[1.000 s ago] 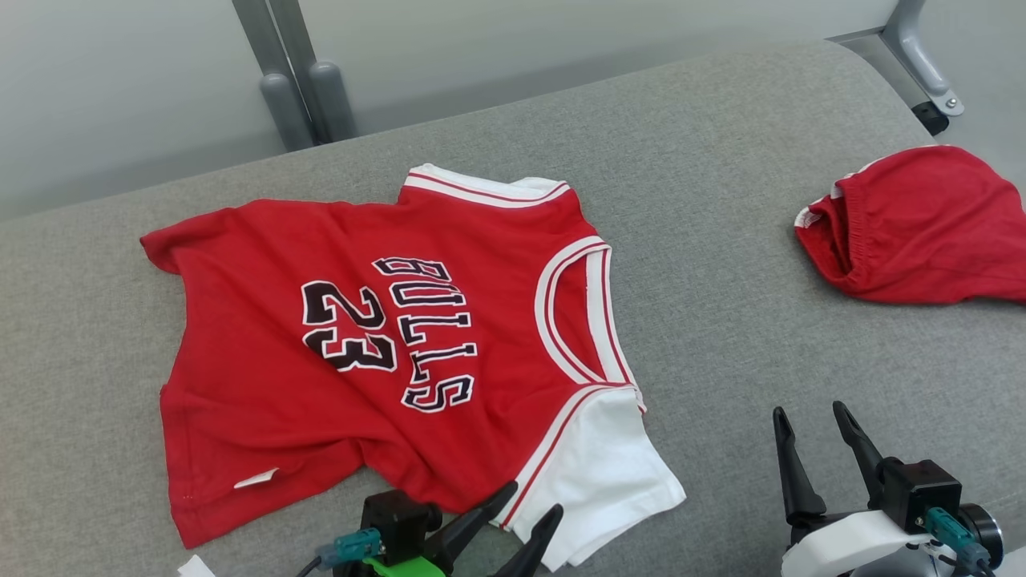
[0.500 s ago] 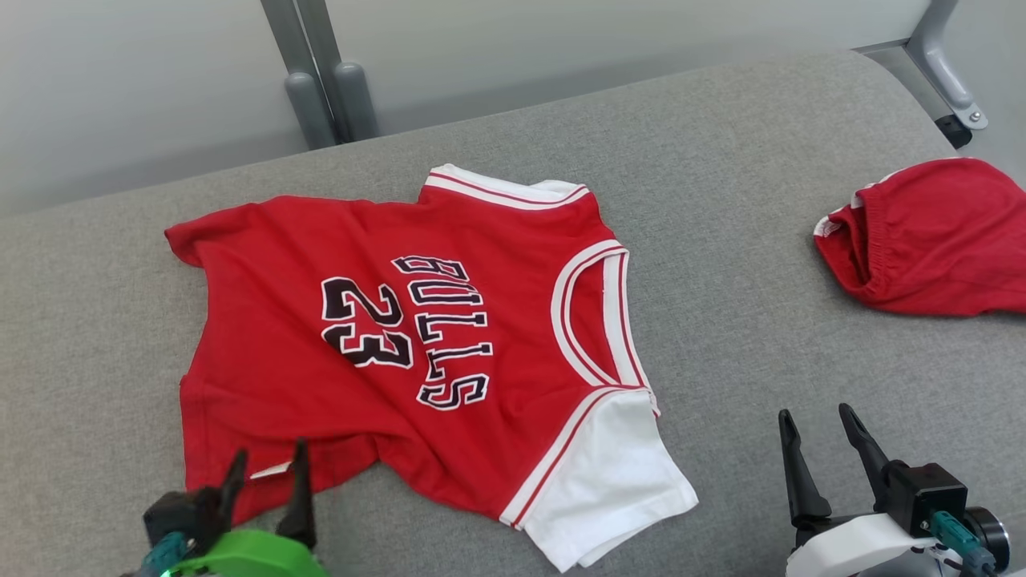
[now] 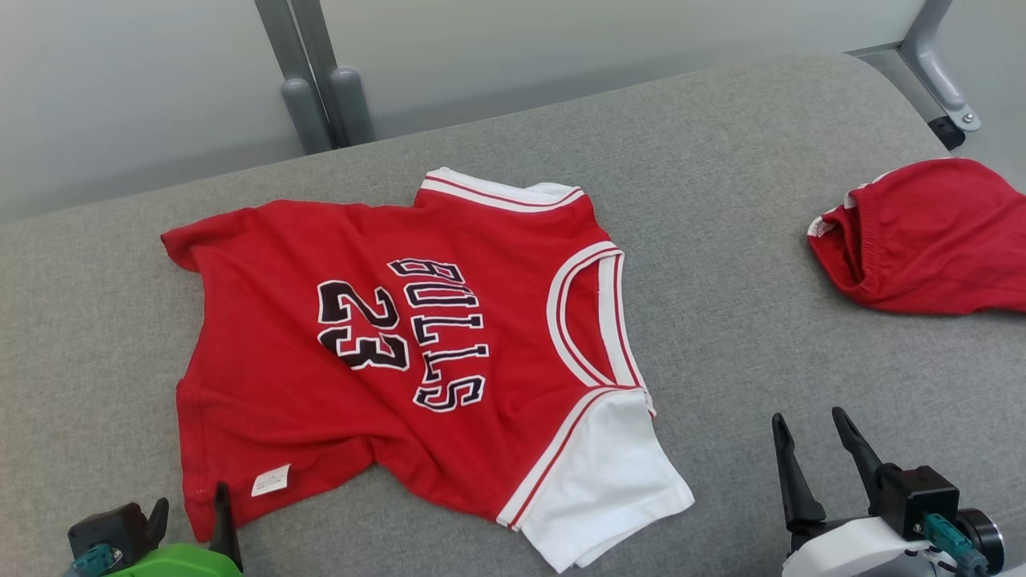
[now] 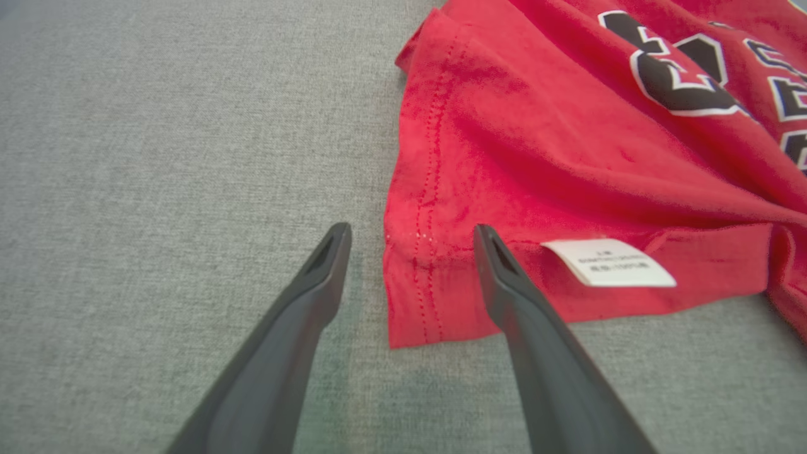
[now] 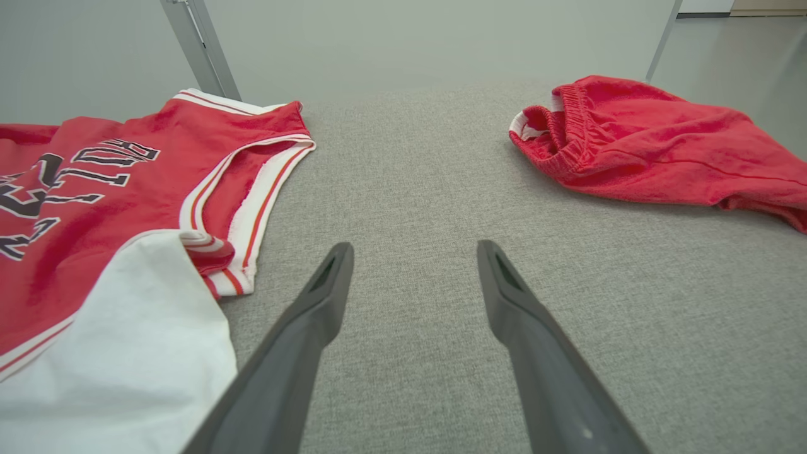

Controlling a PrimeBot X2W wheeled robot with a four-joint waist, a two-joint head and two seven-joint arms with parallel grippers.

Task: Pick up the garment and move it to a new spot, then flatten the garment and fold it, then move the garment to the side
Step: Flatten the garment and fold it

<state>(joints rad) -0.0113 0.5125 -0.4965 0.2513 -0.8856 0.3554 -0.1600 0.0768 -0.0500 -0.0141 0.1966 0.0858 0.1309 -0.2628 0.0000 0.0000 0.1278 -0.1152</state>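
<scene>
The garment is a red jersey (image 3: 272,401) with "BULLS 23" lettering and a white sleeve, lying spread on the grey padded surface (image 3: 721,200). Its lower hem is slightly rumpled near a white label (image 3: 271,479). My left gripper (image 3: 192,498) is open at the lower left, its tips at the jersey's near hem corner. In the left wrist view that gripper (image 4: 410,230) straddles the stitched hem edge of the jersey (image 4: 567,157), with the label (image 4: 608,261) just right of one finger. My right gripper (image 3: 807,417) is open over bare surface, right of the sleeve, holding nothing.
A second red garment with an elastic waistband (image 3: 930,240) lies crumpled at the far right, also in the right wrist view (image 5: 643,151). Grey metal posts (image 3: 313,88) stand behind the surface's back edge. Bare grey surface lies between the two garments.
My left gripper has swung from beside the white sleeve leftward to the jersey's near hem corner. The head camera shifted slightly. The jersey and right gripper stay put.
</scene>
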